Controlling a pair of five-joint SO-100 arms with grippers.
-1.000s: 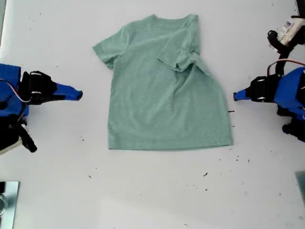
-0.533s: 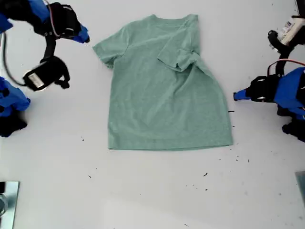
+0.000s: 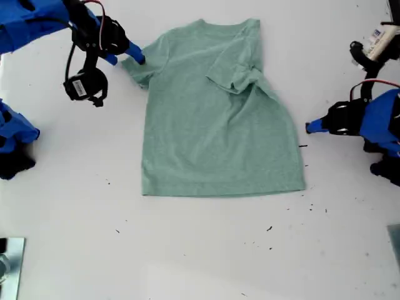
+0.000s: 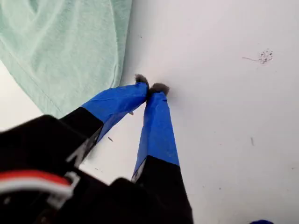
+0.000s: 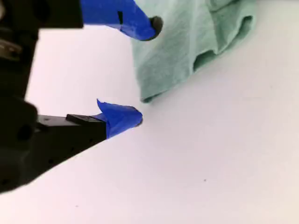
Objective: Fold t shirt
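The sage-green t shirt (image 3: 212,119) lies flat on the white table, neck toward the exterior view's top. Its sleeve on that view's right is folded in over the chest (image 3: 234,72). My second gripper (image 3: 139,59) hangs at the sleeve on the exterior view's left. It is open (image 5: 145,70), with one fingertip (image 5: 152,24) over the sleeve's edge (image 5: 187,51) and the other over bare table. My first gripper (image 3: 309,127) is shut with nothing in it (image 4: 152,86). It sits just off the shirt's side edge (image 4: 70,51) on the exterior view's right.
The white table (image 3: 200,250) carries small dark specks. A metal piece (image 3: 9,262) sits at the exterior view's lower left corner. Motor housings and cables (image 3: 375,47) stand at that view's upper right.
The second arm swung from the middle of the exterior view's left side up to the shirt's sleeve on that side. The first arm and the shirt have not moved.
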